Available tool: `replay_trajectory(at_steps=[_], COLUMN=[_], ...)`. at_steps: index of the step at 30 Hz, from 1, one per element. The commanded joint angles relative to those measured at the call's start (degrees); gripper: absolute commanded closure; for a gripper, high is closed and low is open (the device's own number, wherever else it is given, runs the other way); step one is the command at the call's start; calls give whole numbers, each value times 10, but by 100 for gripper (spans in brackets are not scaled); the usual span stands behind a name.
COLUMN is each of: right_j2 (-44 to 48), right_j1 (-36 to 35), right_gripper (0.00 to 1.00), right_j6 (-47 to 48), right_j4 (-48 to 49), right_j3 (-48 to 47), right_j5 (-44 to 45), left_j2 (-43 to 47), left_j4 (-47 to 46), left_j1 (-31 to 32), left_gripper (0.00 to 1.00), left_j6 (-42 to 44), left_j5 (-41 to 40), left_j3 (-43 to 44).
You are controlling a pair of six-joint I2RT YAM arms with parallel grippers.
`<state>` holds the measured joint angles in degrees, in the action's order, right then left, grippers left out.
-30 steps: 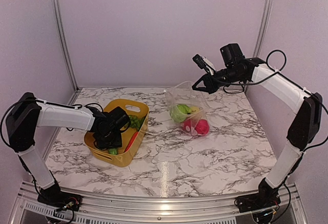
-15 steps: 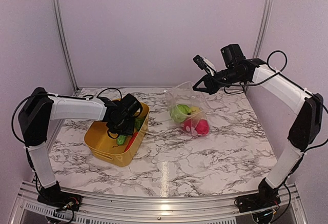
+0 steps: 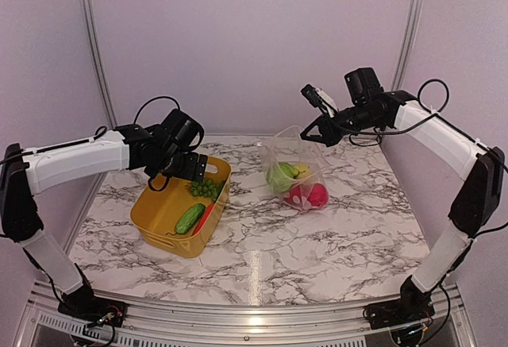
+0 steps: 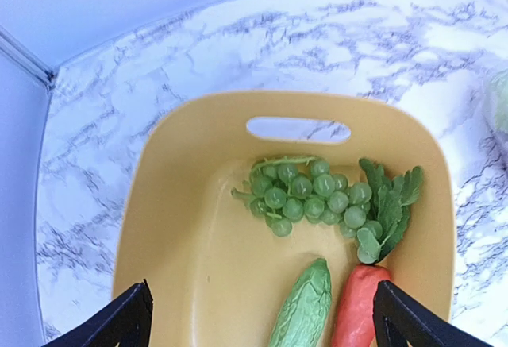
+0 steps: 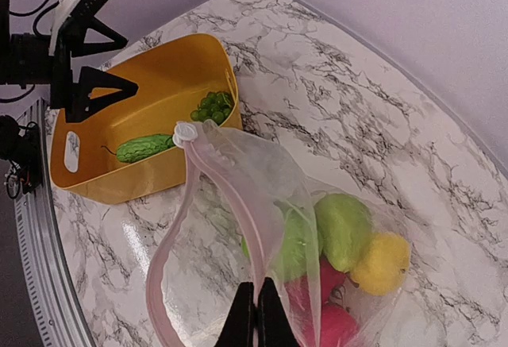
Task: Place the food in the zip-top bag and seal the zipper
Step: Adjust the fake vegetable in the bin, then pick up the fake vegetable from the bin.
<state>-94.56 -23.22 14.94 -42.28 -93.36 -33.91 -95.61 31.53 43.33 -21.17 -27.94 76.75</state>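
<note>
Your left gripper (image 5: 121, 65) hangs above the yellow rectangular plastic bin (image 3: 161, 240). Its fingers are spread wide and hold nothing. Three pieces of food lie in the bin. The bunch of small green toy grapes (image 4: 305, 197) is at the end with the handle slot. The bumpy green plastic gourd (image 4: 305, 312) lies at the opposite end. The orange-red toy carrot with green leaves (image 4: 360, 312) is just beside the gourd on its right, and its leaves reach up to the grapes.

The step in hand looks like the next pick. Come straight down and close across the gourd's narrow width, not along its length. Keep one finger out of the slim gap on the carrot side, or you may lift both or knock the carrot. Stay off the bin's walls.

To the right of the bin, apart from it, the large clear crinkly zip-top bag (image 3: 295, 171) sits on the marble. It holds green, yellow and red-pink pieces. Its pale pink zipper strip (image 5: 169, 261) gapes in a loop facing the bin.

Right of the bin and higher, your right gripper (image 5: 256, 317) is pinched tight on the bag's mouth edge and lifts it. Hold that pinch high so the mouth is wide when you bring food across from the bin.
</note>
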Motion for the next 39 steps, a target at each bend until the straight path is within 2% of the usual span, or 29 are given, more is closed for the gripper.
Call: replay_trajectory(at_steps=[1,5,8,9,11,14,16,17,20,27,32,39], right_j2=[3,4,6,8,9,9,10,12,13,10,10,7], right_j1=[3,3,3,3,3,3,3,3,3,3,3,3], right_gripper=[100,100,100,100,100,100,100,100,100,100,100,100], right_j6=[4,6,8,8,9,10,11,11,12,12,12,11], right_j4=[1,0,0,0,0,1,0,1,3,3,1,2], right_j3=[-16,-17,-14,-13,-13,-13,-11,-9,-5,-8,-8,-9], right_j5=[2,6,11,11,11,13,14,15,18,19,19,13], left_j2=[106,168,166,154,121,104,85,73,26,-54,-77,-83], left_j4=[-38,-91,-72,-57,-40,-43,-28,-11,49,111,136,148], left_j1=[0,0,-6,-8,-9,-10,-10,-11,-13,-15,-14,-14], left_gripper=[1,1,1,1,1,2,19,26,38,47,46,45], left_j6=[100,115,40,37,101,105,105,102,75,25,3,-8], left_j5=[-42,-52,-163,-171,-87,36,114,123,153,225,229,184], left_j3=[-13,-30,-46,-51,-44,-61,-58,-50,-20,-1,9,-4])
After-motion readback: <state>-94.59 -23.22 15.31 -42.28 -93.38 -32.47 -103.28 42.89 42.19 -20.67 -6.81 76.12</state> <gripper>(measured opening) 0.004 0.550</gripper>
